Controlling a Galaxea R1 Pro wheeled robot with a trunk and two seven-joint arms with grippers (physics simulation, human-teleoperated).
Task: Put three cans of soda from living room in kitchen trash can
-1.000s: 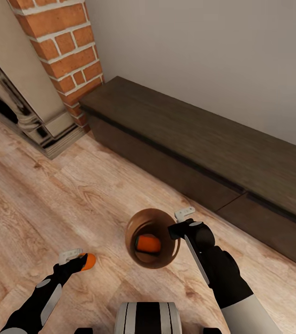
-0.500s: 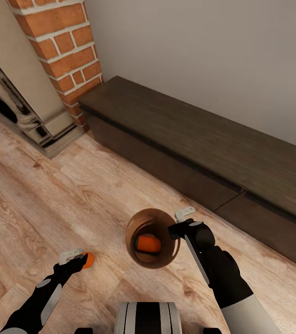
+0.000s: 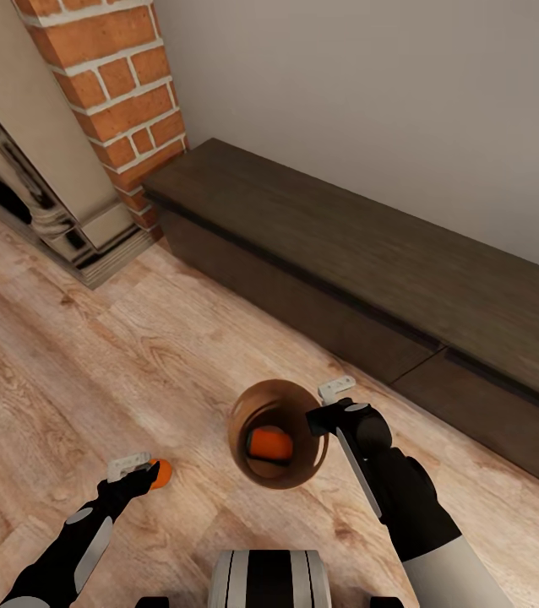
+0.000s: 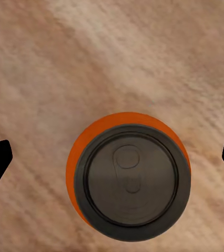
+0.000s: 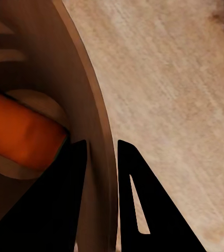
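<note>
Currently the right pincer (image 3: 330, 404) is clenched on the rim of the tash can (image 3: 276, 432), one finger inside the wall and one outside. A can of soda (image 3: 269, 443) lies on its side at the bottom of the bin. The left pincer (image 3: 138, 469) hangs released over a second can (image 4: 129, 178), which stands upright on the wood floor (image 3: 92, 371); its fingers are spread wide on either side, not touching. A dark low cabinet (image 3: 371, 270) runs along the wall beside a brick fireplace (image 3: 117, 84).
</note>
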